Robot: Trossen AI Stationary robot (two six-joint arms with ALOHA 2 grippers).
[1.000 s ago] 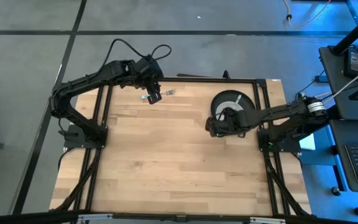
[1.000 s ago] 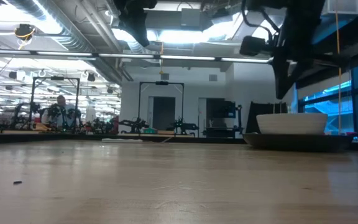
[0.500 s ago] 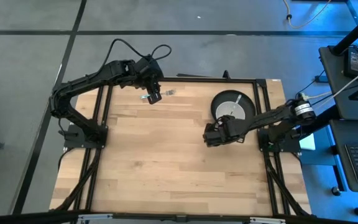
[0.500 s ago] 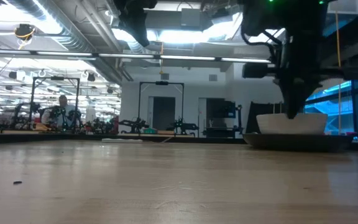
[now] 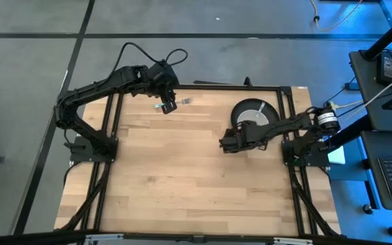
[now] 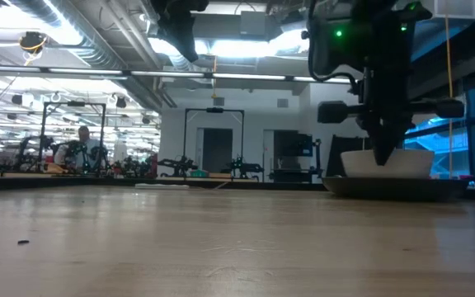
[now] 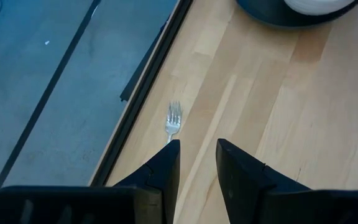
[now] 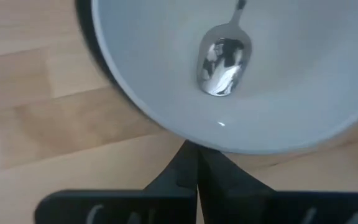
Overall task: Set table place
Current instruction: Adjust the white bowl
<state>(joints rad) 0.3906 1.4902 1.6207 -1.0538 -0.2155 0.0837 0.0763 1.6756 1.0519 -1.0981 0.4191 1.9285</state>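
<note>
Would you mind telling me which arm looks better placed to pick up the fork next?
Probably the left. Its gripper hangs right by the fork near the table's far edge, while the right gripper is shut beside the plate and bowl.

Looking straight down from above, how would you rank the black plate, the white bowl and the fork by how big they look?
In the high view, largest to smallest:
1. the black plate
2. the white bowl, sitting on the plate
3. the fork, a small glint near the table's far edge, by the left gripper
</note>
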